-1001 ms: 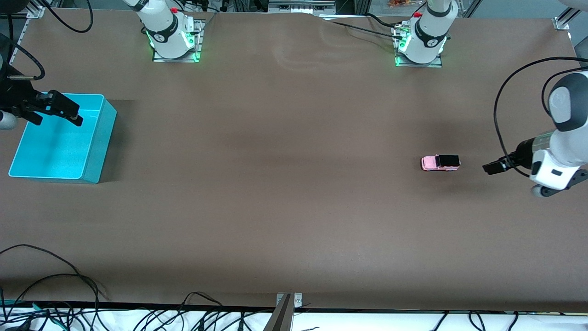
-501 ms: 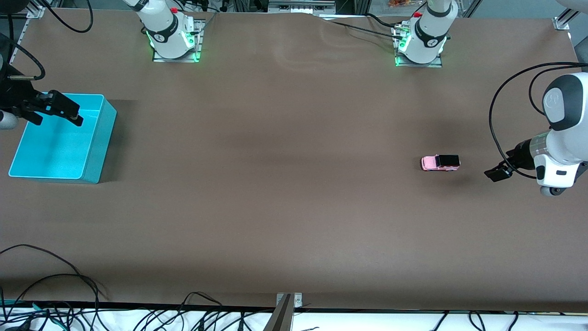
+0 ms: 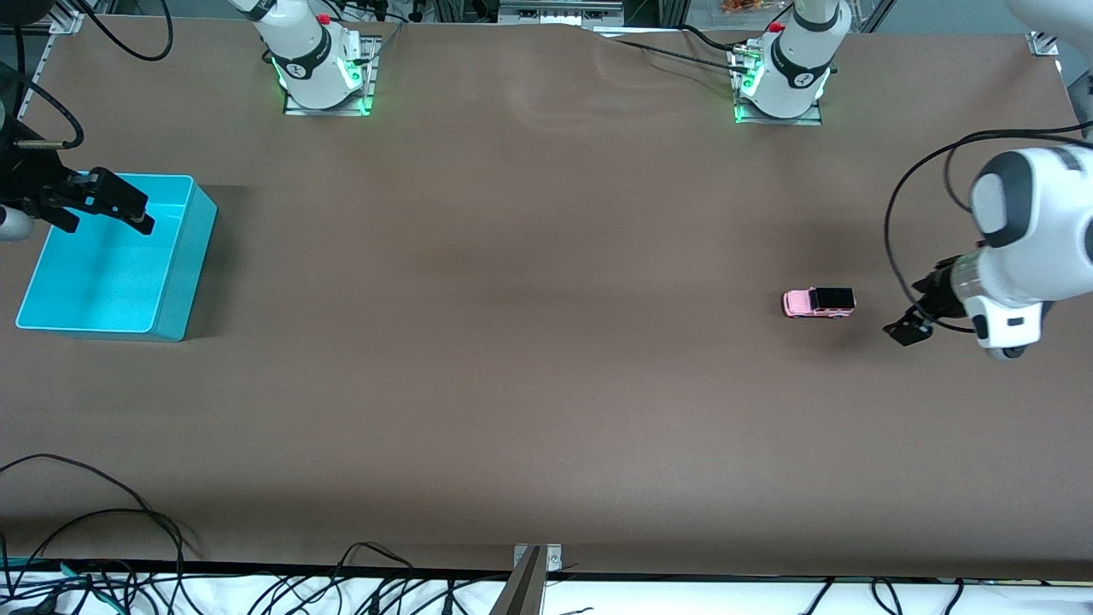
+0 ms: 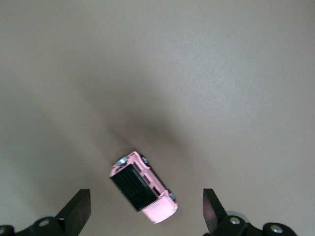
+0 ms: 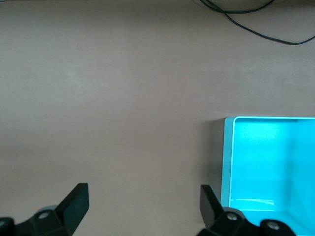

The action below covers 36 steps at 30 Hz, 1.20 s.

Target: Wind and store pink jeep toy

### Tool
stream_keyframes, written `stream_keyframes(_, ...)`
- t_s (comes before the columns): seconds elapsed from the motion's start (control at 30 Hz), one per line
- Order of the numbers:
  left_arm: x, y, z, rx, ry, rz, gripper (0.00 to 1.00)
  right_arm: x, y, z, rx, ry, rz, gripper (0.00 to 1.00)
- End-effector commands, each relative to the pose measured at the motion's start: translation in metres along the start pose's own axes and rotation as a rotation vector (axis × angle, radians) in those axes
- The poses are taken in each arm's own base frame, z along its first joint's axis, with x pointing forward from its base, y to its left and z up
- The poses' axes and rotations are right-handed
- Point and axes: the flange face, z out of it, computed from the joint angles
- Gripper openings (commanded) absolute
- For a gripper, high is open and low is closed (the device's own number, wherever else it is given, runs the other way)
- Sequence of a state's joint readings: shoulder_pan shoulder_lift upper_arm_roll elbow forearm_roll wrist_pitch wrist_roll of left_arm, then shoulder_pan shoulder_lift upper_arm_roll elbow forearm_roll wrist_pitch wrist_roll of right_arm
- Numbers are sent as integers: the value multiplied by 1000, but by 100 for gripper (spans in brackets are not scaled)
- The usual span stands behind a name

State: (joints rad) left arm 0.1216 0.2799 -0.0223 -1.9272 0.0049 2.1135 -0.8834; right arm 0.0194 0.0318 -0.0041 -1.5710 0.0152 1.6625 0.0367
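The pink jeep toy, light pink with a black roof over its rear, stands on the brown table toward the left arm's end. In the left wrist view the jeep lies between the open fingers, below them. My left gripper is open and empty, in the air close beside the jeep, apart from it. The turquoise bin stands at the right arm's end of the table and also shows in the right wrist view. My right gripper is open and empty, waiting over the bin's rim.
The two arm bases stand at the table's edge farthest from the front camera. Loose black cables lie along the near edge. A metal bracket sticks up at the near edge's middle.
My left arm has swung in from the table's end and its gripper has come closer to the jeep. The jeep, the bin and the right arm have not moved.
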Motion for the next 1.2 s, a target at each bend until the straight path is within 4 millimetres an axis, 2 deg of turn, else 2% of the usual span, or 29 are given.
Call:
stream_keyframes(0.0,-22,-14,17,-25,39,-118,100,2,0,-6,-6,7,-1,100)
stream_keyframes(0.1,-28,-18,26,-19,33,-187,100,2,0,-6,-6,7,-1,100)
stream_keyframes(0.23,-49,-20,36,0,15,-181,100,2,-1,-6,-4,6,-1,100)
stream_keyframes(0.4,-51,-24,44,8,0,-230,100,2,0,-6,-6,7,-1,100)
stream_keyframes(0.6,-64,-36,76,-38,25,-348,100,2,0,-6,-6,7,-1,100)
stream_keyframes(0.73,-66,-36,95,-79,41,-459,100,2,-1,-7,-5,8,-1,100)
stream_keyframes(0.9,-66,-34,106,-94,39,-574,100,2,0,-6,-6,6,-1,100)
stream_keyframes(1.17,-67,-32,134,-83,25,-651,100,2,0,-6,-6,7,-1,100)
